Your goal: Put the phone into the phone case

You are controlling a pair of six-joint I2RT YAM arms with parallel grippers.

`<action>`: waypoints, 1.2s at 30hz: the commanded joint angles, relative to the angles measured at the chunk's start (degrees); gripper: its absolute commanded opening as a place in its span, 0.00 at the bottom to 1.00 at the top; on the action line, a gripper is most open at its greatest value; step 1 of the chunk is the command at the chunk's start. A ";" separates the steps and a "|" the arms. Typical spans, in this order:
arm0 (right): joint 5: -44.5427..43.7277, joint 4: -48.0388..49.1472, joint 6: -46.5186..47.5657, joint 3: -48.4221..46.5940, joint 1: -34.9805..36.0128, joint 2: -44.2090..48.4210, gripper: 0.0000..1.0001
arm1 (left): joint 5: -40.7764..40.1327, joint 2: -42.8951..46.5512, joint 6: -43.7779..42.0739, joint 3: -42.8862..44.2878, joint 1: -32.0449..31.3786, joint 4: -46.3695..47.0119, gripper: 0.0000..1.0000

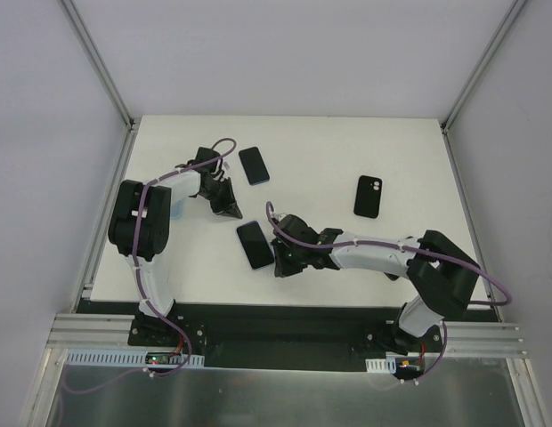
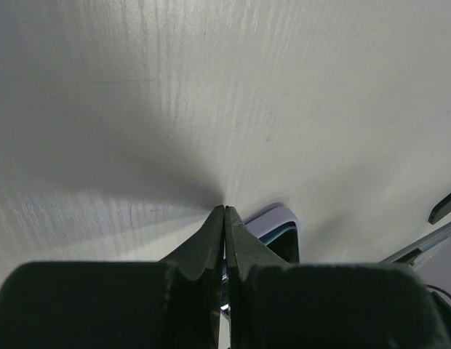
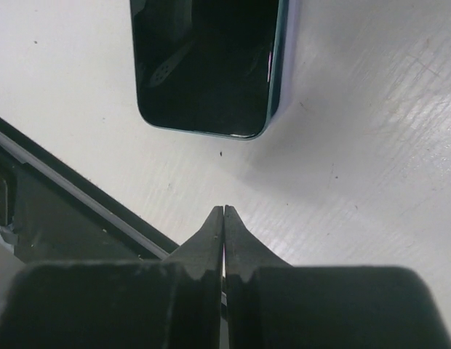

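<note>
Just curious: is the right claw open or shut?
Shut. On the right gripper the tips meet, nothing between, just short of the phone.

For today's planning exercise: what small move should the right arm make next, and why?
Probably open the right gripper. It is shut and empty, its tips just short of the phone lying screen-up on the table, so no grasp seems possible until it opens.
</note>
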State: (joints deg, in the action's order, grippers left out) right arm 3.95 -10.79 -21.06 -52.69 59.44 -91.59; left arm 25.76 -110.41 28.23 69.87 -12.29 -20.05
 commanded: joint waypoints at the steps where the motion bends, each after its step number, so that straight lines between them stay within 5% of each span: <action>1: -2.80 1.03 -1.97 -2.15 0.41 -2.53 0.01 | 3.33 0.81 -0.89 -0.52 0.08 -0.16 0.00; 30: -7.90 -2.75 -1.70 -11.12 -1.17 -11.68 0.01 | 7.91 2.65 1.66 -9.22 -1.33 3.36 0.00; 36: -5.44 -2.31 -2.49 -6.47 -0.73 -4.49 0.08 | 4.93 5.03 -0.36 -2.29 -0.10 -0.85 0.31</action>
State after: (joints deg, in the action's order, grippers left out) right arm -0.60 -14.68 -22.28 -61.98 59.09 -103.07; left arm 33.15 -108.64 30.26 63.37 -12.32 -13.69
